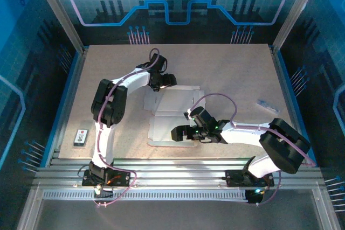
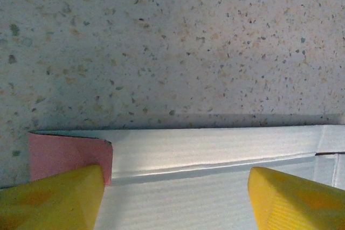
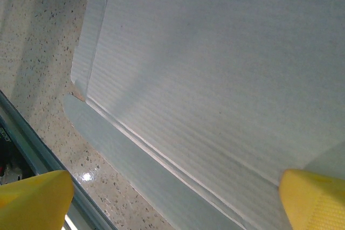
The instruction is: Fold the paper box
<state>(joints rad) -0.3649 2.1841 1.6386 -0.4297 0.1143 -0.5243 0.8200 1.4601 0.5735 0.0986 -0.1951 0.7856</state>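
The box (image 1: 172,100) lies flat on the bench (image 1: 232,74). Our left fingers (image 2: 54,200) and right fingers (image 3: 315,200) hang open over its edges, holding nothing — a bad pinch could slide it or crease it wrong

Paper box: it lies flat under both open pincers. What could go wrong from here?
1. The left pincer straddles the folded strip beside the pink flap; closing could crease the paper box off its fold line.
2. The right pincer stands open near the metal rail; neither holds the sheet, so a push may slide it.
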